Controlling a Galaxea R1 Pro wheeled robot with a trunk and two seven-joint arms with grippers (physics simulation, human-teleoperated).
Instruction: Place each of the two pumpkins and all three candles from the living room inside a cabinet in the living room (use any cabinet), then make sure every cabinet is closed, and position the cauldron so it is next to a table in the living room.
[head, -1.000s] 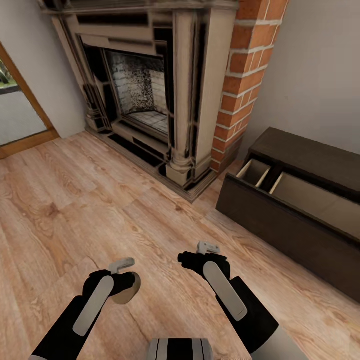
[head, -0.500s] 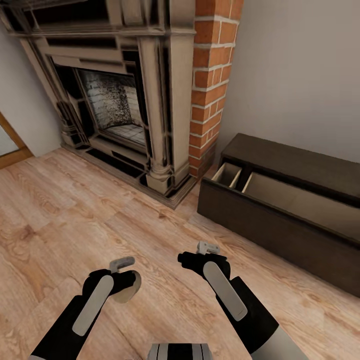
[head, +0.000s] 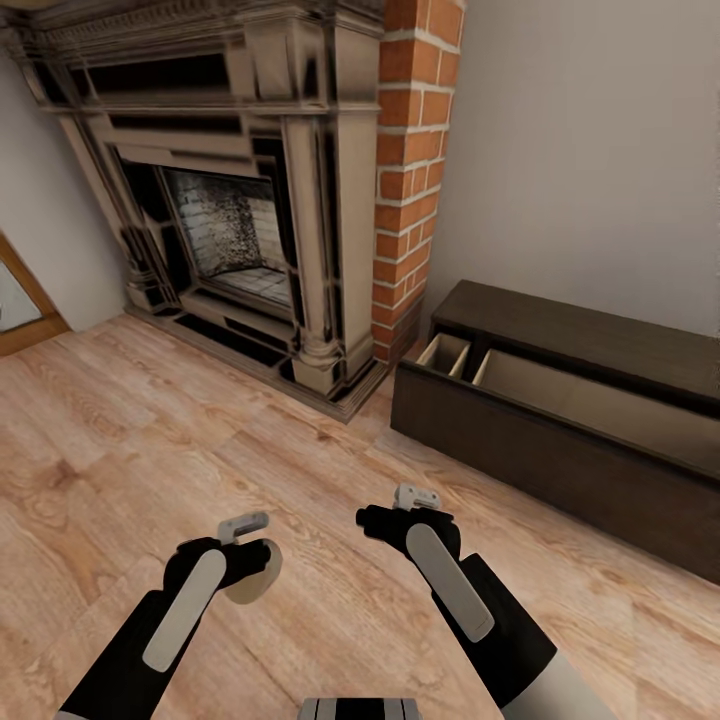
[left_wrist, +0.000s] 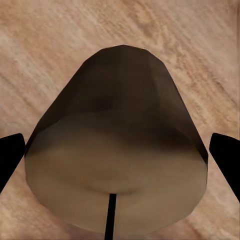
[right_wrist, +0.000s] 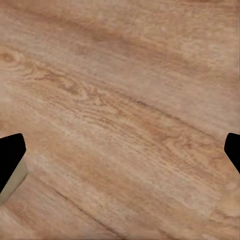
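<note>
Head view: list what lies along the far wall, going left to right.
Doorway edge → fireplace → brick column → cabinet with its drawers pulled open.

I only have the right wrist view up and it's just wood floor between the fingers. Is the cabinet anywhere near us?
Observer: Yes. In the head view the dark cabinet stands ahead on the robot's right, against the wall beside the brick fireplace.
Operator: Is it open or do I need to pull a drawer?
Observer: It's open already; the front is pulled out and the pale insides show.
Operator: Is the left arm carrying anything?
Observer: The left gripper is shut on a candle, which sits between its fingers in the left wrist view.
Operator: And the right one?
Observer: The right gripper holds nothing, fingers apart over the floor.
</note>
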